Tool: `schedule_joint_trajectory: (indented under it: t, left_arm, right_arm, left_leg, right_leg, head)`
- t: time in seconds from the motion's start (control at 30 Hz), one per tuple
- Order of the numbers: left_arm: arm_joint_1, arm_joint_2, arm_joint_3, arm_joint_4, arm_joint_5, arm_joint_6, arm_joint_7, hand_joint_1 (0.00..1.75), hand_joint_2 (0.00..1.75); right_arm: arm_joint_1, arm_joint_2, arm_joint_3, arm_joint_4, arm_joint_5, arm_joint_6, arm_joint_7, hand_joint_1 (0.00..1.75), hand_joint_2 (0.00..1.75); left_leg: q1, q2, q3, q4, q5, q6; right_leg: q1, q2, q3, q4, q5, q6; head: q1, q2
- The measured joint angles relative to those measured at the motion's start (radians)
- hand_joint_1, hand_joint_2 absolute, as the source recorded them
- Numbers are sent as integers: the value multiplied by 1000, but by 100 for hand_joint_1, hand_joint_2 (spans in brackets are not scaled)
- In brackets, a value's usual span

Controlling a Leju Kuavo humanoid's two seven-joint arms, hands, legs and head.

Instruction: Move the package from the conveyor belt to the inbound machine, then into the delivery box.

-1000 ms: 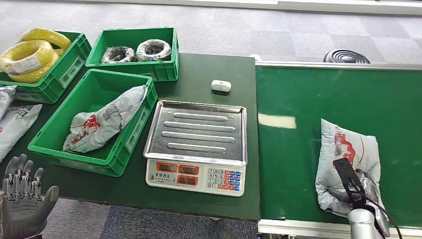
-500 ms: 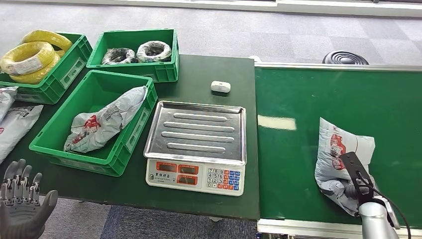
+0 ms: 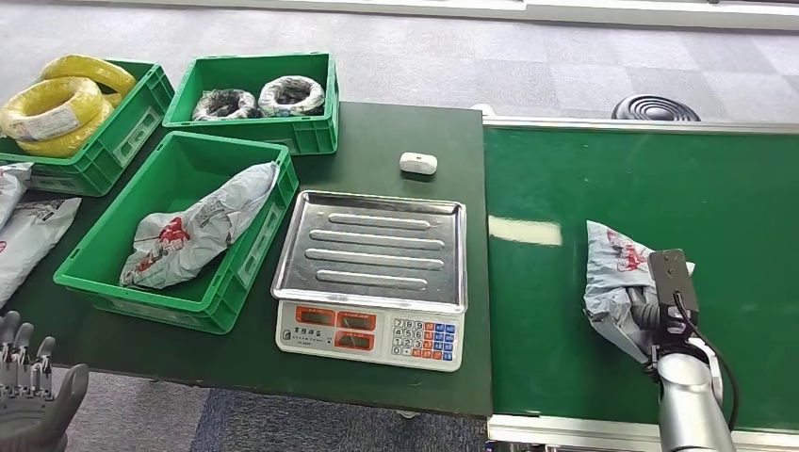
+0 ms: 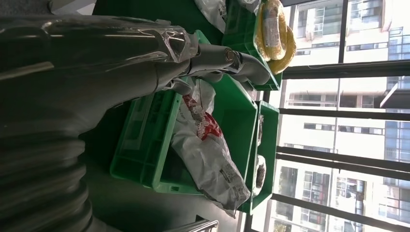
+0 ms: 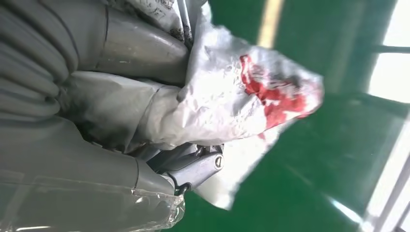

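The package [image 3: 614, 282], a soft grey bag with red print, is held up at the lower right of the frame above the green conveyor belt [image 3: 584, 169]. The right hand [image 3: 650, 315] holds it, with the thumb and fingers wrapped around crumpled plastic in the right wrist view. The bag looks bunched up. The scale [image 3: 372, 273], which I think is the inbound machine, stands on the dark worktop [image 3: 396, 132] in the middle, well apart from the package. The green box [image 3: 89, 259] at the left already has one bag [image 3: 193, 231] in it. The left hand [image 3: 33, 405] hangs at the lower left corner, holding nothing, its fingers a little apart. The bag is slippery and floppy, so it could slide out of the hand on the way. A drooping end could also catch on the scale's edge.
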Motion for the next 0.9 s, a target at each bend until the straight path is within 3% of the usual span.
schedule_joint_trajectory:
  t: [0.13,0.23,0.37,0.5,0.73,0.9]
  left_arm:
    - [1,-1,-7,-1,-1,-27,-8,0,175]
    - [-4,-4,-14,1,-8,-41,-13,0,175]
    - [-6,-5,-18,3,-12,-45,-17,0,175]
    - [-21,-4,-20,12,-15,-50,-18,0,175]
    - [-58,13,-63,38,-21,14,-29,0,175]
    - [-70,35,-94,47,-19,59,-49,0,175]
  right_arm:
    - [12,27,92,-153,-7,-121,-136,175,0]
    - [19,43,189,-283,29,-197,-141,175,0]
    - [25,49,275,-376,27,-227,-145,175,175]
    - [12,50,356,-412,87,-237,-175,175,175]
    - [-80,87,596,-417,228,-278,-167,175,175]
    - [-147,164,739,-417,283,-174,-134,175,175]
  left_leg:
    - [0,0,-2,0,0,0]
    - [0,1,-3,0,0,0]
    - [0,0,-4,0,0,0]
    - [0,0,-5,0,0,0]
    - [0,0,-5,0,2,-1]
    - [1,0,-5,0,2,-1]
  right_leg:
    - [0,0,-3,0,0,0]
    - [0,0,-5,0,0,0]
    - [0,-1,-5,0,0,0]
    - [0,0,-5,0,0,0]
    - [0,0,-6,2,0,0]
    - [0,0,-7,2,0,-1]
  head:
    - [0,0]
    - [0,0]
    - [0,0]
    - [0,0]
    - [0,0]
    - [0,0]
